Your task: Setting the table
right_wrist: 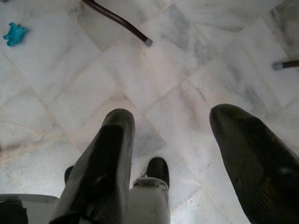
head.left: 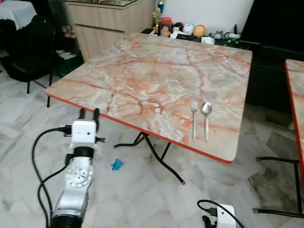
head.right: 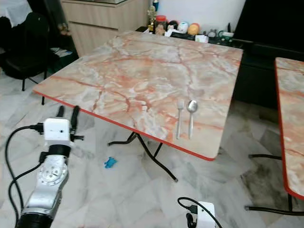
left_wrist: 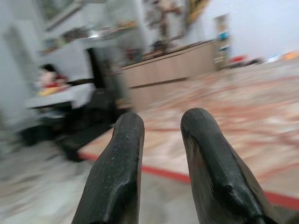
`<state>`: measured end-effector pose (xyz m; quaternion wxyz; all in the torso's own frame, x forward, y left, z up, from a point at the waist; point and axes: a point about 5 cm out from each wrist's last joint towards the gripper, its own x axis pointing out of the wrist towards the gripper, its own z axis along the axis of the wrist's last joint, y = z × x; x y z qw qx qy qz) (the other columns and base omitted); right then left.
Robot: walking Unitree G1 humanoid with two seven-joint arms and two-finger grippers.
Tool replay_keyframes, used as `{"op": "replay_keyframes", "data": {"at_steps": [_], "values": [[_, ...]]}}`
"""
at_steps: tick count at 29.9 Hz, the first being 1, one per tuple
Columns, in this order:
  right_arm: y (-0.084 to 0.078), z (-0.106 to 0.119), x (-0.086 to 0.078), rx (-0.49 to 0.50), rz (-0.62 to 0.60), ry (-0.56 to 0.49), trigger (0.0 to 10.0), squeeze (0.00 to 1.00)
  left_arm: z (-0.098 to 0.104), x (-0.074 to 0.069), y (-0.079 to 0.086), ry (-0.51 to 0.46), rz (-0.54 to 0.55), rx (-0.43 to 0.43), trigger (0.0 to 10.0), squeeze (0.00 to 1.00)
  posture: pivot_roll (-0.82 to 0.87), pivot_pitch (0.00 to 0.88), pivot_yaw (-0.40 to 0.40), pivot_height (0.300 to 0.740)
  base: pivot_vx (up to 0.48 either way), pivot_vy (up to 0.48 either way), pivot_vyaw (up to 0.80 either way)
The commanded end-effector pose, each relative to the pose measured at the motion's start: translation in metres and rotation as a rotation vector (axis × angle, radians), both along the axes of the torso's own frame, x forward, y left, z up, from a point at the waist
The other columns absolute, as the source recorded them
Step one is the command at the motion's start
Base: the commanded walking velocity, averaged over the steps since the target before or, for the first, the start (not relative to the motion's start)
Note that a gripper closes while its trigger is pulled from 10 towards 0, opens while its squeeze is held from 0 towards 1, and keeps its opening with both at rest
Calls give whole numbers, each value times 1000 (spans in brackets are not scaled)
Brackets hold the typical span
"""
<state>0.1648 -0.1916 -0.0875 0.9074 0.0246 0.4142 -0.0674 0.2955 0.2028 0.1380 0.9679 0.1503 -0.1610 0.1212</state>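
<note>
**Fork and spoon wait on the table, both grippers hold nothing**

The fork [head.left: 194, 120] and the spoon [head.left: 206, 119] lie side by side on the marble table [head.left: 156, 76], close to its near edge. They almost touch. Their long handles point back toward the robot and their heads point away from it.

The left gripper [head.left: 89, 114] is raised in front of the table's red edge, a little above the top. Its two black fingers [left_wrist: 117, 172] stand a little apart and pinch nothing. From this gripper, the fork and spoon lie off to the right and a bit farther ahead, well apart from it.

The right gripper [right_wrist: 187, 163] hangs low and points down at the floor. Its fingers are spread wide with nothing between them. From it, the fork and spoon are up above and ahead.

I think the right arm is on the nearer side to the cutlery. It would have to lift up and reach forward, and come down across the thin handles.

A small blue toy [head.left: 117, 165] lies on the floor under the table.
</note>
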Motion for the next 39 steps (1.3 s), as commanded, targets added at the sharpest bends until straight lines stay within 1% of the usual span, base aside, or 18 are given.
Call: {"op": "replay_keyframes", "data": {"at_steps": [1, 2, 4, 6, 9, 10, 12, 13, 17, 18, 19, 22, 23, 25, 26, 28, 35, 39], "values": [[0, -1, -3, 4, -10, 13, 10000, 0, -4, -2, 18, 25, 105, 42, 10000, 0, 4, 1, 22, 740, 0, 0, 0], [0, -1, -3, 4, -11, 12, 10000, 0, -8, -4, 29, 37, 172, 50, 10000, 0, 5, 2, 22, 740, 0, 0, 0], [0, -1, -3, 3, -12, 11, 10000, 0, -13, -7, 38, 49, 228, 31, 10000, 0, 5, 5, 23, 740, 0, 0, 0], [-1, -1, -3, -5, -19, 12, 10000, 0, -28, -13, 57, 111, 340, -41, 10000, 0, 3, 7, 24, 740, 0, 0, 0], [-1, -1, -3, -6, -20, 11, 10000, 0, -39, -15, 65, 158, 386, -79, 10000, 0, 4, 8, 23, 740, 0, 0, 0], [-1, -1, -3, -7, -21, 11, 10000, 0, -48, -16, 70, 207, 397, -83, 10000, 0, 8, 7, 23, 740, 0, 0, 0], [-2, -1, -2, -9, -24, 10, 10000, 0, -63, -20, 78, 287, 421, -68, 10000, 0, 6, 8, 25, 740, 0, 0, 0], [-3, -1, -2, -11, -26, 8, 10000, 0, -71, -23, 81, 329, 416, -20, 10000, 0, 5, 6, 25, 740, 0, 0, 0], [-4, 0, -1, -15, -33, 3, 10000, 0, -87, -26, 81, 418, 390, 8, 10000, 0, 7, 5, 24, 740, 0, 0, 0], [-5, 1, 0, -18, -33, -2, 10000, 0, -101, -28, 76, 514, 344, 11, 10000, 0, 4, 6, 25, 740, 0, 0, 0], [-5, 1, 0, -21, -33, -4, 10000, 0, -108, -29, 74, 560, 317, 9, 10000, 0, 4, 6, 25, 740, 0, 0, 0], [-9, 3, 2, -59, -45, -15, 10000, 0, -128, -33, 62, 681, 224, -58, 10000, 0, 5, 1, 27, 740, 0, 0, 0], [-9, 3, 2, -59, -45, -15, 10000, 0, -128, -33, 62, 681, 224, -58, 10000, 0, 5, 1, 27, 740, 0, 0, 0], [-18, 6, 3, -117, -81, -34, 10000, 0, -152, -42, 43, 833, 90, -51, 10000, 0, 1, 0, 33, 740, 0, 0, 0], [-18, 6, 3, -117, -81, -34, 10000, 0, -152, -42, 43, 833, 90, -51, 10000, 0, 1, 0, 33, 740, 0, 0, 0], [-25, 7, 2, -111, -149, -45, 10000, 0, -166, -50, 34, 933, 29, -88, 10000, 0, -4, 0, 38, 740, 0, 0, 0], [-35, 20, 15, -202, -153, -164, 10000, 0, -177, -62, 30, 995, -21, -40, 10000, 0, -15, 0, 43, 740, 0, 0, 0], [-38, 35, 30, -311, -115, -282, 10000, 0, -180, -68, 33, 1012, -26, -40, 10000, 0, -15, 0, 38, 740, 0, 0, 0]]}}
